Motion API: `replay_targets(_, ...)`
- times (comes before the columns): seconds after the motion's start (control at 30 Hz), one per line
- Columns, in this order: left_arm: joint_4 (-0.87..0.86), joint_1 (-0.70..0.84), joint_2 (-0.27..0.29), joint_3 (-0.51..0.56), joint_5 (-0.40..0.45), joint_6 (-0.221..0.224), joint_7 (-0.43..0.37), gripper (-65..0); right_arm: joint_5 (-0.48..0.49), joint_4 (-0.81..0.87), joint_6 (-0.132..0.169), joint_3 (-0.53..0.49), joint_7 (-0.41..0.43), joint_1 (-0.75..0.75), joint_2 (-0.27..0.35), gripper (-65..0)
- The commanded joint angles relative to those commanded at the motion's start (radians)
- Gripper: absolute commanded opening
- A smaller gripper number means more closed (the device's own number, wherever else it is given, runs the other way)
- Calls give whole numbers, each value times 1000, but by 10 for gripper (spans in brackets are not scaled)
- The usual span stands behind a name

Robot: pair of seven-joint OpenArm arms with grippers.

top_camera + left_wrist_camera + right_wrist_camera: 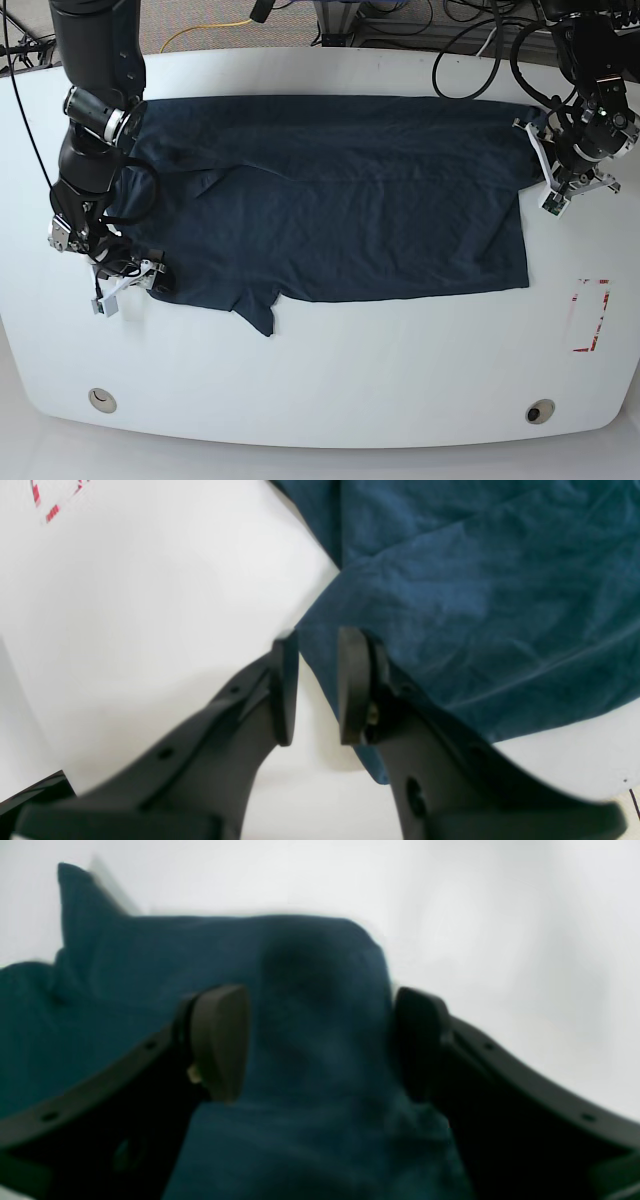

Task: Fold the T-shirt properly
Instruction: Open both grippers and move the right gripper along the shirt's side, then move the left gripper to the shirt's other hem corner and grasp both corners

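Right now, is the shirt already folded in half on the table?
No, the shirt lies with only its far side folded over on the white table.

One dark navy T-shirt [330, 195] lies partly folded on one white table [380, 370] (it is the only garment there). Two black robot arms reach in, one at the left [95, 110] and one at the right [590, 90], each ending in one gripper, so two in all: the right gripper [140, 278] and the left gripper [548, 160]. One red marking [590, 315] sits near the right edge. Two small round holes show along the near edge, one left [100, 400] and one right [540, 411]. Several cables [440, 35] trail beyond the far edge, too tangled to count.
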Motion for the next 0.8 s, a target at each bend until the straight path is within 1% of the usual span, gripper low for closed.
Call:
replay_targets(0.1, 0, -17, 2, -15, 0, 0, 0, -529, -2, 2, 0, 0, 6, -2, -12, -233)
replay_targets(0.23, 0, -41, 2, -28, 0, 0, 0, -529, -2, 2, 0, -2, 17, -3, -11, -235)
replay_targets(0.3, -3, -54, 2, -28, 2, 0, 0, -529, -2, 2, 0, -9, 17, -3, -11, -252)
replay_targets(0.37, -25, -58, 2, -28, 17, 0, 0, -529, -2, 2, 0, -38, 21, -3, -9, -311)
replay_targets(0.4, -41, -71, 2, -28, 34, 0, 0, -529, -2, 2, 0, -55, 23, -3, -9, -355)
replay_targets(0.43, -64, -107, 5, -28, 60, 0, -2, -529, -2, 2, 0, -75, 34, -3, -9, -423)
replay_targets(0.47, -86, -137, 12, -28, 78, 0, -2, -529, -2, 2, 0, -86, 44, -3, -11, -465)
replay_targets(0.57, -186, -239, 63, -44, 163, 0, -2, -529, 0, 2, 0, -126, 64, -3, -14, -606)
replay_targets(0.63, -244, -292, 84, -66, 213, 0, -2, -529, 0, 2, 0, -135, 64, -3, -14, -639)
replay_targets(0.67, -285, -330, 95, -77, 229, 0, -2, -526, 0, 0, 0, -135, 66, -3, -14, -639)
replay_targets(0.7, -331, -368, 100, -83, 239, 0, -2, -508, 0, -2, 0, -133, 68, -3, -15, -639)
replay_targets(0.73, -365, -396, 106, -84, 241, 0, -2, -483, 0, 0, 0, -135, 68, -3, -17, -640)
replay_targets(0.77, -402, -425, 107, -86, 242, 0, -2, -442, 0, 0, 0, -137, 68, -3, -18, -640)
replay_targets(0.8, -439, -451, 107, -91, 242, 0, -2, -385, 0, 2, 0, -137, 68, -3, -18, -640)
